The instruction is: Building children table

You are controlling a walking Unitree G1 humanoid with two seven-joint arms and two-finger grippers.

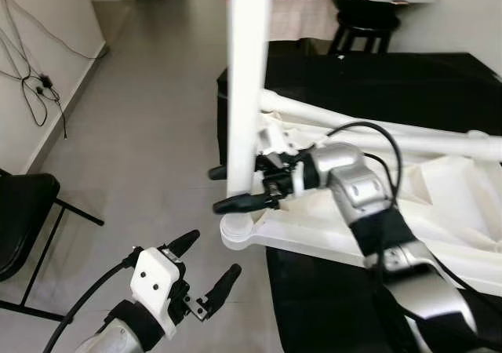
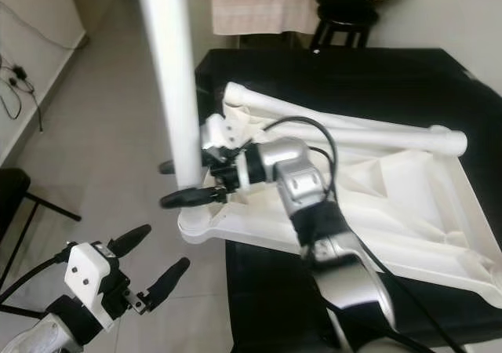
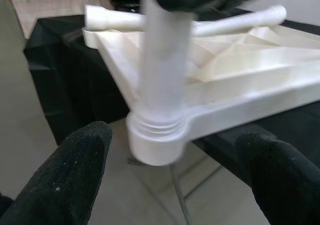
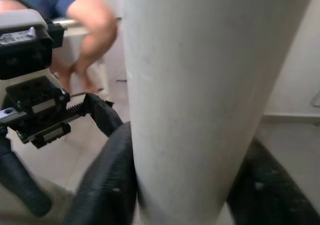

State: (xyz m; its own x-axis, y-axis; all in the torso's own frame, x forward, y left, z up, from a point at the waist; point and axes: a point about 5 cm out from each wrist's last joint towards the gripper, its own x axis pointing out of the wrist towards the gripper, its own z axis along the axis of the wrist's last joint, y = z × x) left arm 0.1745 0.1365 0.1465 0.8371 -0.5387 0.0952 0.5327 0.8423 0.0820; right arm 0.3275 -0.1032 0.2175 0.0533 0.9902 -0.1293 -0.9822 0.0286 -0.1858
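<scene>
Two black fingers of the right gripper (image 1: 238, 188) squeeze the white table leg (image 1: 246, 94) standing up in the corner of the upside-down tabletop (image 1: 439, 204) on the black table (image 1: 408, 78), while the left gripper (image 1: 205, 268) waits wide open below.

The two eye views look forward and down from the robot's head, from a bit away. Both show the same upside-down white plastic table top (image 1: 439, 212) on the black table (image 2: 376, 78), with the tall white plastic leg (image 1: 245, 94) standing at its near corner. The left wrist view looks along its two black fingers (image 3: 60, 185) at that corner from close by. The right wrist view is very close to the leg, which it shares too.
</scene>
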